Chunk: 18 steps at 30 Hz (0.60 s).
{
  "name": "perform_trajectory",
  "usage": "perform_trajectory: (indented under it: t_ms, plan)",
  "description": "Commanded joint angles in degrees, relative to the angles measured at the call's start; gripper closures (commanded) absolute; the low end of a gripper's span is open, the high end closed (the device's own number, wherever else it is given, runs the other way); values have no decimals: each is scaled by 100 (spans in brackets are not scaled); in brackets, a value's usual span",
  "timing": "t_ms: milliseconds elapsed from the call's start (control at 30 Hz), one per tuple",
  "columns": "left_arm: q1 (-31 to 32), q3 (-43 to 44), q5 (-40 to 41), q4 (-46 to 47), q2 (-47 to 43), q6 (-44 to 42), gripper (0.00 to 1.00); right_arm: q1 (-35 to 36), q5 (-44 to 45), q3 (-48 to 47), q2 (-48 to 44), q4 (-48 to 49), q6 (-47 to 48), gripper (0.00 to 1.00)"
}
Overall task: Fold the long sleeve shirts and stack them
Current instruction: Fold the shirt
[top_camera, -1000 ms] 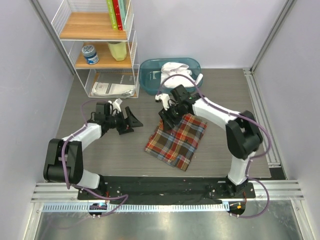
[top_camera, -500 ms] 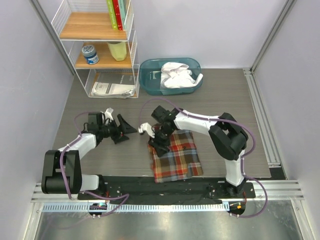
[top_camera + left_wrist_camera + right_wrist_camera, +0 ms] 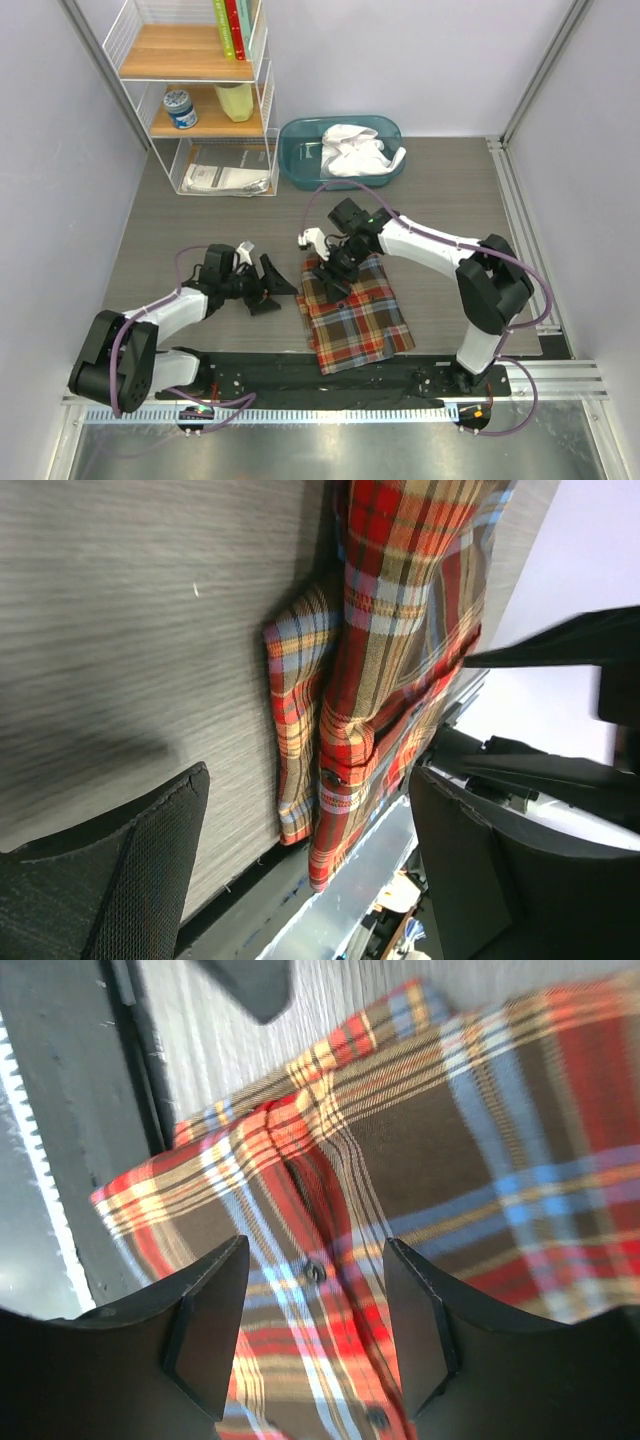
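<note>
Two shirts are in sight. My plaid shirt [image 3: 355, 320] lies folded into a small block on the tabletop [image 3: 450, 200], in the middle and close to the front. It is red, brown, blue and yellow. Its front end lies on the black strip [image 3: 260, 368] where my arms are bolted. The white shirt [image 3: 355, 150] sits crumpled in a blue-green bin [image 3: 300, 170] at the back of the tabletop, well apart from the plaid one.

My right end effector [image 3: 335, 268] is low over the back left corner of the plaid shirt. Its two fingers [image 3: 205, 1330] are spread apart and pinch nothing. From my right wrist I see the plaid cloth between them, with a fold line and a small button [image 3: 316, 1270]. I cannot tell if the fingertips touch the cloth.

My left end effector [image 3: 272, 285] is low over the tabletop, just left of the plaid shirt, and points at it. Its fingers are spread wide and hold nothing. From my left wrist I see the side of the folded shirt, with its layers lying one on top of another and some bare tabletop on my side of it.

One wire shelf [image 3: 195, 45] stands in the back left corner. It holds books [image 3: 232, 25] and a small jar [image 3: 181, 108].
</note>
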<state>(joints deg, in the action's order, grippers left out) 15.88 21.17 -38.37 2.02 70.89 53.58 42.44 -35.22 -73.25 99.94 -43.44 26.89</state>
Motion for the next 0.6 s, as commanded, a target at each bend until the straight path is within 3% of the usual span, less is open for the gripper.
perform_trajectory:
  t_ms: [0, 233, 567]
  plan:
    - [152, 28, 304, 246, -85, 223, 19, 107, 338, 452, 297, 1055, -824, 39]
    - [126, 379, 576, 298, 100, -155, 18, -463, 1527, -39, 1282, 1900, -1967, 41]
    - [91, 871, 331, 1273, 1207, -1112, 21, -719, 622, -84, 764, 2164, -2137, 39]
